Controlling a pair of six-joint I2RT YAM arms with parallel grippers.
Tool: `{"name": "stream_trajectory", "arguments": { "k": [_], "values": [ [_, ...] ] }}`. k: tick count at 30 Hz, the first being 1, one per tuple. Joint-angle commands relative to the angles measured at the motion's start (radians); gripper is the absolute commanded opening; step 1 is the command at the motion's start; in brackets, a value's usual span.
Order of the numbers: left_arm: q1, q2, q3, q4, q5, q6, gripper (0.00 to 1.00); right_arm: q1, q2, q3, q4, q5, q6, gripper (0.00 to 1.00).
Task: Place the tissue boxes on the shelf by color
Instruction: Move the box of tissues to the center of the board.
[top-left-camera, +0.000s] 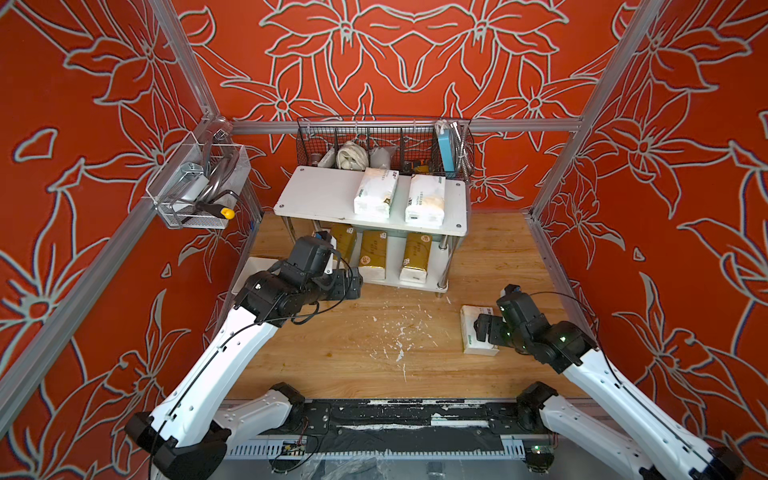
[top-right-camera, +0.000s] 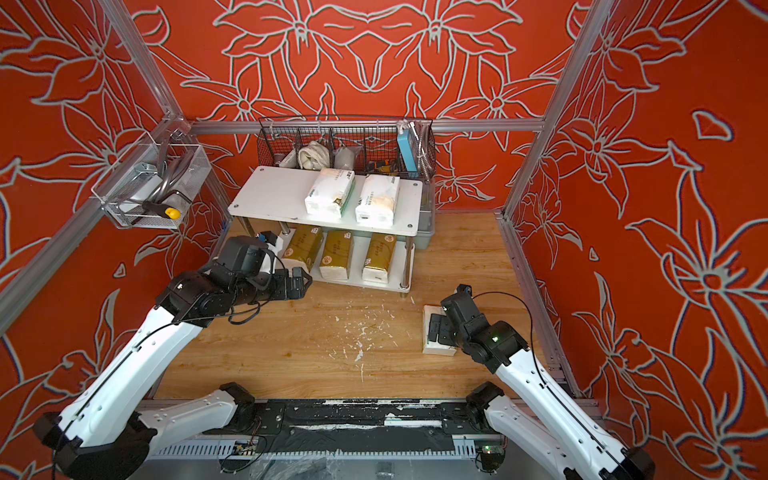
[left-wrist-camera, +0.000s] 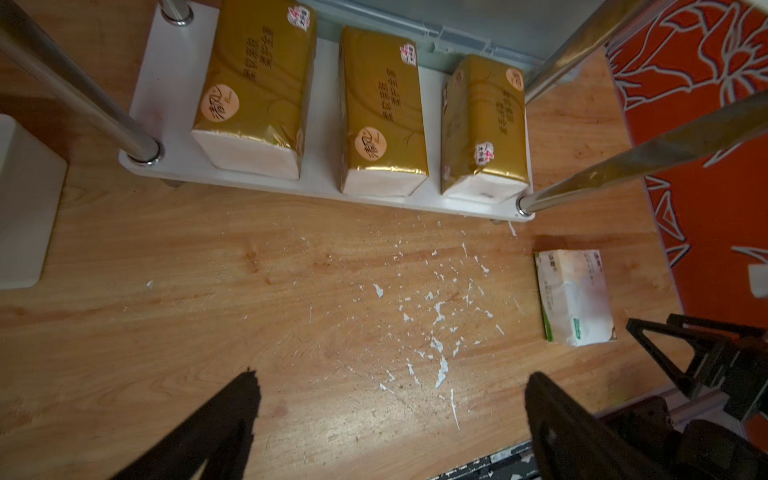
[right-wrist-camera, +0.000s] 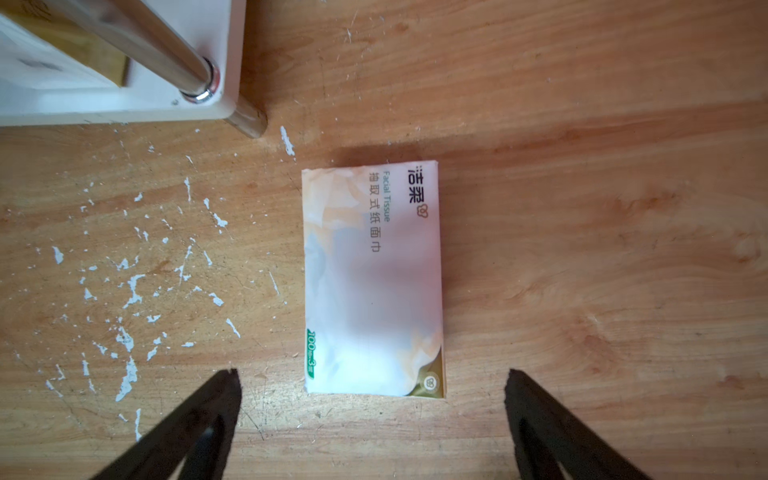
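Shelf (top-left-camera: 316, 191) on wood table (top-left-camera: 332, 353): 2 white packs (top-left-camera: 376, 193) (top-left-camera: 424, 199) top, 3 gold packs (top-left-camera: 347, 241) (top-left-camera: 373, 249) (top-left-camera: 417, 253) btm; 3rd white pack (right-wrist-camera: 374, 291) on table

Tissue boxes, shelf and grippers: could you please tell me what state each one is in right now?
Shelf, upright, upper board partly free.
Gold tissue boxes, all three lying on the lower board.
Two white tissue boxes, lying on the upper board.
Third white tissue box, flat on the table, not shelved.
Left gripper, open, empty.
Right gripper, open, empty, over the third white tissue box.
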Motion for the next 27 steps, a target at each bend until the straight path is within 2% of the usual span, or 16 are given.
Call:
{"name": "stream_trajectory", "arguments": {
  "k": [1,5,15,27],
  "values": [
    [-0.014,-0.052,-0.034,0.034,0.04,-0.013,0.99,-0.009,0.009,-0.038,0.026,-0.056,0.001,0.99],
    [-0.025,-0.1,-0.078,0.04,0.058,-0.025,0.99,-0.011,0.036,-0.066,0.054,-0.077,0.006,0.99],
    [-0.044,-0.114,-0.136,0.052,0.105,-0.032,0.99,-0.012,0.167,-0.079,0.136,-0.058,-0.011,0.99],
    [-0.051,-0.123,-0.154,0.055,0.113,-0.017,0.99,-0.014,0.215,-0.121,0.158,-0.014,0.017,0.99]
  ]
}}
